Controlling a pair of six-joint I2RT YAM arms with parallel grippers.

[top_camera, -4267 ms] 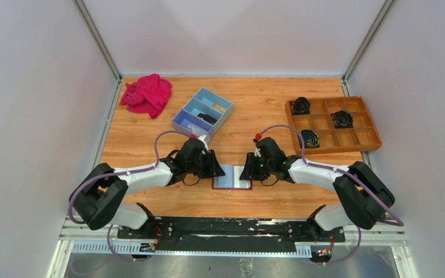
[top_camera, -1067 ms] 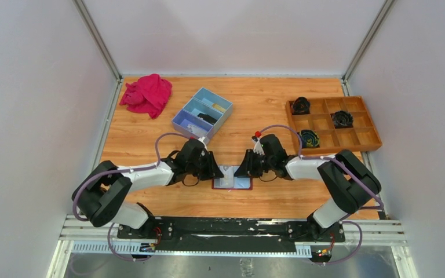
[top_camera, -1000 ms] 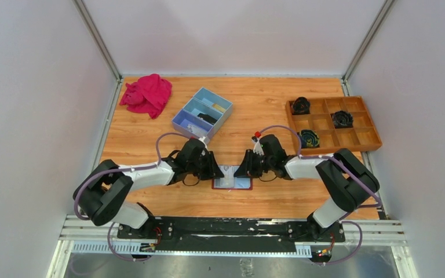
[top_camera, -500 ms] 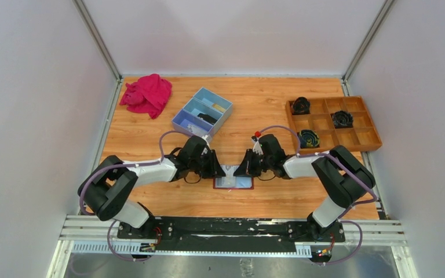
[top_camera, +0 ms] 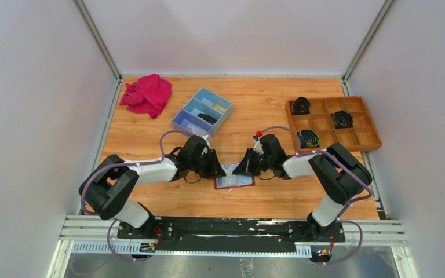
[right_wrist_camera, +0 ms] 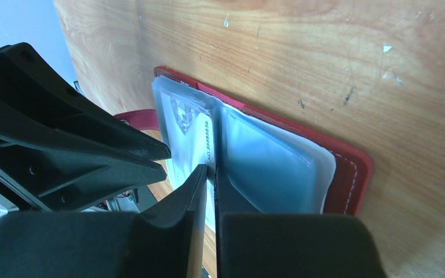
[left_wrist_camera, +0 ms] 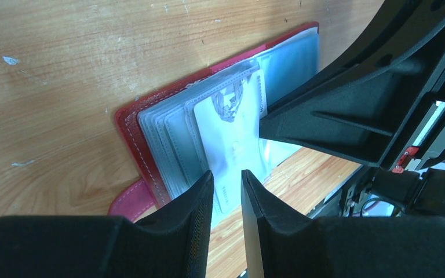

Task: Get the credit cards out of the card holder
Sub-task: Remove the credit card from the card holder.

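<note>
The dark red card holder [top_camera: 234, 181] lies open near the table's front, grey see-through pockets [left_wrist_camera: 171, 147] fanned up and its pink-red tab strap [left_wrist_camera: 128, 200] at the side. One whitish credit card [right_wrist_camera: 194, 136] stands partly out of a pocket. My right gripper [right_wrist_camera: 211, 169] is shut on that card's edge, next to the bluish pockets [right_wrist_camera: 266, 168]. From the other side my left gripper [left_wrist_camera: 227, 176] hovers low over the pockets, jaws a little apart, and the same card [left_wrist_camera: 232, 127] shows beyond the gap. From above, the left gripper [top_camera: 219, 169] and right gripper [top_camera: 239, 169] nearly meet over the holder.
A blue three-compartment box [top_camera: 203, 113] sits behind the left gripper. A bright pink cloth [top_camera: 148, 94] lies at the back left. A wooden divided tray [top_camera: 359, 136] with dark coiled items stands at the right. Grey walls close in three sides.
My right gripper's jaws have closed onto the card over the last second. The right gripper edged slightly toward the back, and the holder has turned a little.
</note>
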